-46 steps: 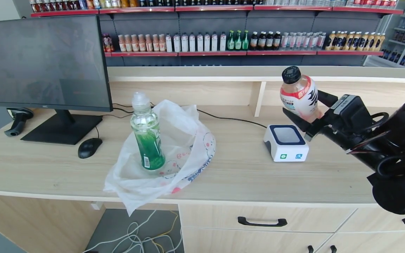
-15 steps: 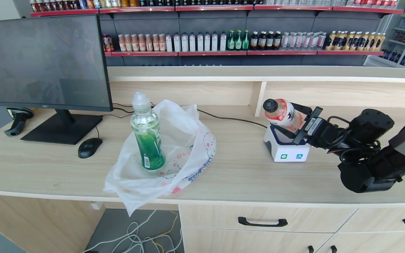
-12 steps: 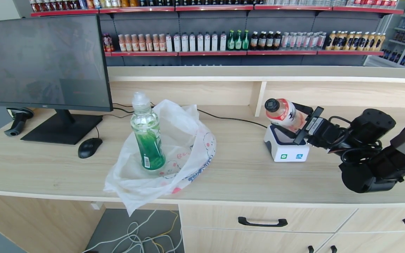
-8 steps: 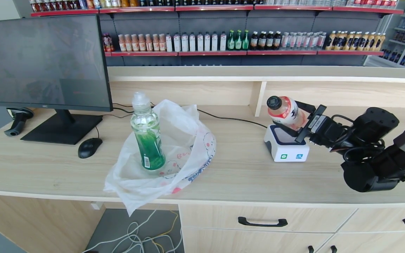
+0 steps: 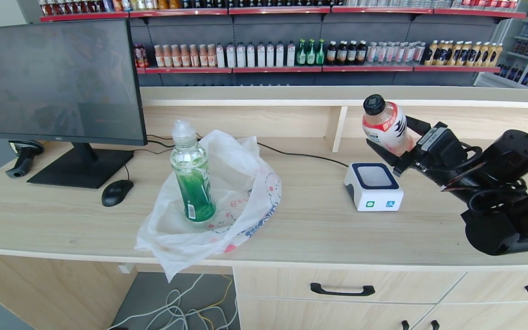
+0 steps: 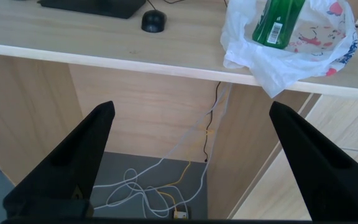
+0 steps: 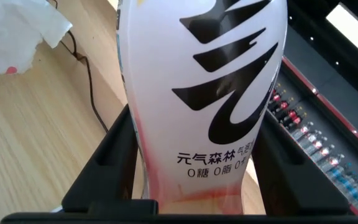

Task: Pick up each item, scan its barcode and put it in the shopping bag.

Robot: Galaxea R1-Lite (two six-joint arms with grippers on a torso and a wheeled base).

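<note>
Bottle (image 5: 385, 123), white-pink with black cap and red band, clamped in right hand (image 5: 390, 137); left hand (image 6: 190, 112) spread apart.

The right claw (image 5: 399, 149) has lifted the pink bottle (image 5: 385, 123) off the scanner (image 5: 373, 187).

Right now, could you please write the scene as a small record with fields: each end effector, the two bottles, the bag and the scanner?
right end effector: shut on the pink-and-white plastic bottle with black cap, held tilted in the air near the white box-shaped scanner
left end effector: open, empty, about level with the counter top
green plastic bottle: upright on the white plastic shopping bag
bag: spread open on the wooden counter
scanner: on the counter, window uncovered
</note>
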